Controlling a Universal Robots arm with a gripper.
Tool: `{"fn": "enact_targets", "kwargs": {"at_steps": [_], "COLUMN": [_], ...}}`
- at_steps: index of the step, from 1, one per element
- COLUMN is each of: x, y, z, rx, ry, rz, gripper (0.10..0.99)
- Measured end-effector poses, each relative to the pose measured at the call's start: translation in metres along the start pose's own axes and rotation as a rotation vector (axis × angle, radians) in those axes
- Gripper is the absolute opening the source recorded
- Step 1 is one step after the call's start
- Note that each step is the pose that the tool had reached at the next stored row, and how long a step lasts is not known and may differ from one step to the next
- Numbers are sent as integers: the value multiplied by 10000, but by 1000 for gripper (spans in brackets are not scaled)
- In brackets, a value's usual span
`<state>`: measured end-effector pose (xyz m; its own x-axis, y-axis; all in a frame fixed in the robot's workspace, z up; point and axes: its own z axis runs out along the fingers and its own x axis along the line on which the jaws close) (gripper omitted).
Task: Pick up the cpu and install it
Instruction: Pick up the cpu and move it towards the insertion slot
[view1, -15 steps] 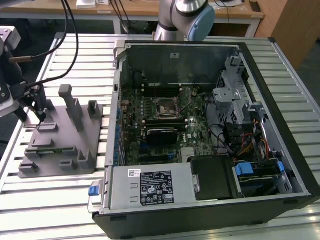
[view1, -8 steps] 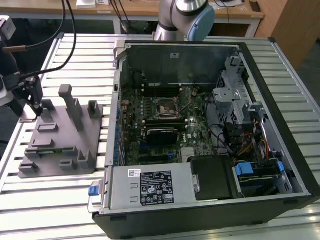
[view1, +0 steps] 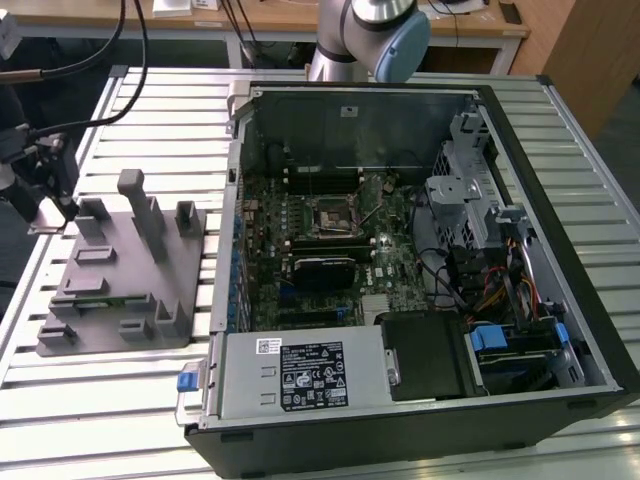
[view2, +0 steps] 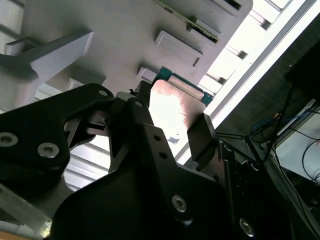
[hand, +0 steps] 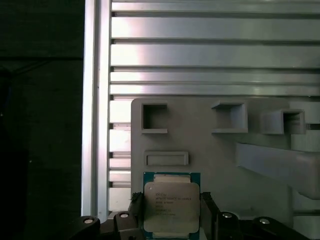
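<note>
I see the fingers (hand: 207, 209) closed onto the cpu (hand: 171, 206), one pressed against each of two opposite edges. The chip sits between them with its silver plate showing in both wrist views. The grey holder tray (hand: 200, 145) lies directly behind the fingers on the slatted counter (hand: 200, 50). I can't tell whether the chip touches it. The open computer case (view1: 350, 120) stands well apart from the fingers.

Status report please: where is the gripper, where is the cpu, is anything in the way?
Gripper closed on cpu, both sides. Cpu at grey tray, near its corner. Tall peg stands apart, to one side.
</note>
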<state>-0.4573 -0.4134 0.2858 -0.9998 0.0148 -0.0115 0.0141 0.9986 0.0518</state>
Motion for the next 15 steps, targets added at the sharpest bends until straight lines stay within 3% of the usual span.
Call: {"fn": "enact_targets", "kwargs": {"at_steps": [5,15], "x": [-2,-5], "y": [9,22], "z": [-174,-438], "rx": [0,0], "ry": [0,0], "rz": [0,0], "gripper": [541,541]}}
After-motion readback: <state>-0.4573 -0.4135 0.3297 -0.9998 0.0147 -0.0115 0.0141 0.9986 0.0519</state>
